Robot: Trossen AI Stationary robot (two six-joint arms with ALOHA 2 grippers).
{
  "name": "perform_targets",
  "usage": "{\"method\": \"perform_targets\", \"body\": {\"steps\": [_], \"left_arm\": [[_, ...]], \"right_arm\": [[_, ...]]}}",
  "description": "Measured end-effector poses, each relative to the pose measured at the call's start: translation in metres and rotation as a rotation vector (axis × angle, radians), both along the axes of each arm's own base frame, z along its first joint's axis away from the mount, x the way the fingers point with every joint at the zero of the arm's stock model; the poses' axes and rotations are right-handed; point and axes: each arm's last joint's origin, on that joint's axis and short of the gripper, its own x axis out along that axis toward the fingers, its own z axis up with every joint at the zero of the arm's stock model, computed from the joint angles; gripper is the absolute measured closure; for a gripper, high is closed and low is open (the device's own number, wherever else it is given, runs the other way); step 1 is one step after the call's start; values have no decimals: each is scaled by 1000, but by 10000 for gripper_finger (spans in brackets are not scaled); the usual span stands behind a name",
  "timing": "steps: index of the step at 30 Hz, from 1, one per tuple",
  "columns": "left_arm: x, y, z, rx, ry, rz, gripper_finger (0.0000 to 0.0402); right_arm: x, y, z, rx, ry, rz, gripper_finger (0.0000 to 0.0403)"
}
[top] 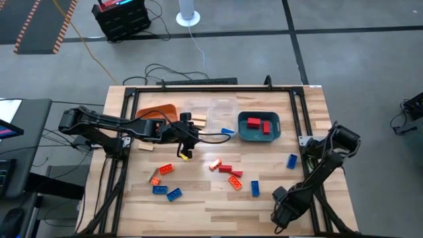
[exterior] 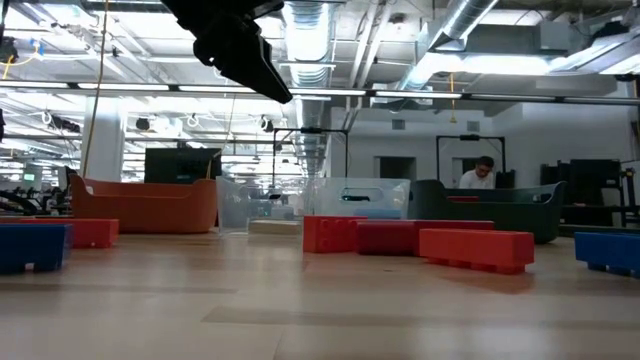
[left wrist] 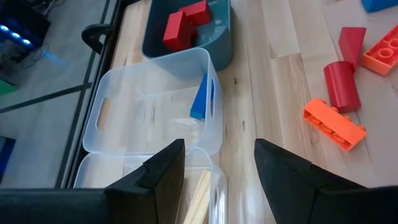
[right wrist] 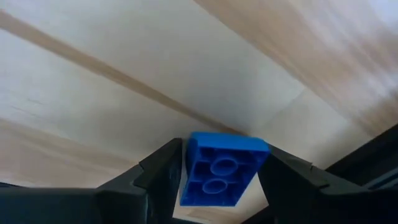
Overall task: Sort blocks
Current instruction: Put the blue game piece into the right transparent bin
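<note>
My left gripper (left wrist: pixel 219 168) hangs with its fingers spread and nothing between them, above the table (top: pixel 198 198) just in front of the clear trays (left wrist: pixel 152 106); a blue block (left wrist: pixel 200 98) leans inside the farther one. My right gripper (right wrist: pixel 221 171) sits low at the table's front right corner, open around a blue brick (right wrist: pixel 222 169). The other blocks (top: pixel 225 168), red, orange and blue, lie scattered across the middle of the table. Red ones (top: pixel 259 124) rest in the teal tray (top: pixel 246 135). The orange tray (top: pixel 158 111) stands at the far left.
</note>
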Motion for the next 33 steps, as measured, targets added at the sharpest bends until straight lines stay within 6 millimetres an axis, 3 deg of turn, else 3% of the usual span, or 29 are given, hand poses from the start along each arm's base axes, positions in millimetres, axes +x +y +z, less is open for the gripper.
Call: {"method": "perform_targets", "body": {"steps": [3,8,15,19,25,29,33], "left_arm": [[0,0,0,2,5,2,212],[-1,0,-1,5,15,6,212],[-1,1,-1,31,23,15,212],[-2,5,-2,60,47,17,212],[-2,18,-1,71,45,55,212],[-1,23,1,71,17,74,212],[0,23,2,67,1,77,212]], "right_arm": [[2,1,0,19,-13,3,182],[3,1,1,38,-24,22,237],[6,-3,1,33,-29,72,239],[11,-16,10,-69,-139,103,239],[26,-59,41,-404,-367,177,237],[42,-102,65,-670,-519,281,235],[72,-148,90,-826,-666,384,234]]}}
